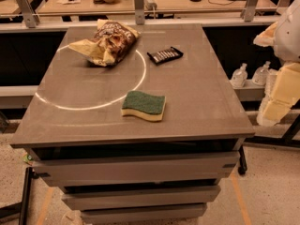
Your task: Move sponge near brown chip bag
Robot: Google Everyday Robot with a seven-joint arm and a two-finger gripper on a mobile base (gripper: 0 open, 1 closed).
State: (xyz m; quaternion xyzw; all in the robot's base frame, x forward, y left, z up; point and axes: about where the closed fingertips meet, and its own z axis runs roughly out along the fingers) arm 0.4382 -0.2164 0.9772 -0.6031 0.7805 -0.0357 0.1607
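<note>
Camera view gives us a grey flat-topped table (197,93) marked with a thin white curved line (142,77). Our rectangular sponge with green scouring top and pale yellow foam base (143,105) lies flat near the front edge, just outside that curve. The wrinkled brown foil chip bag with tan ends (107,42) rests at the back left, well apart from the sponge. A small black striped packet (164,55) sits right of the bag. Our gripper (281,97) hangs off the table's right side, holding nothing we can see; wide or narrow, we cannot tell.

A black striped packet (165,55) lies on the grey table (197,102), with two clear bottles (239,75) beyond the table's right edge.
</note>
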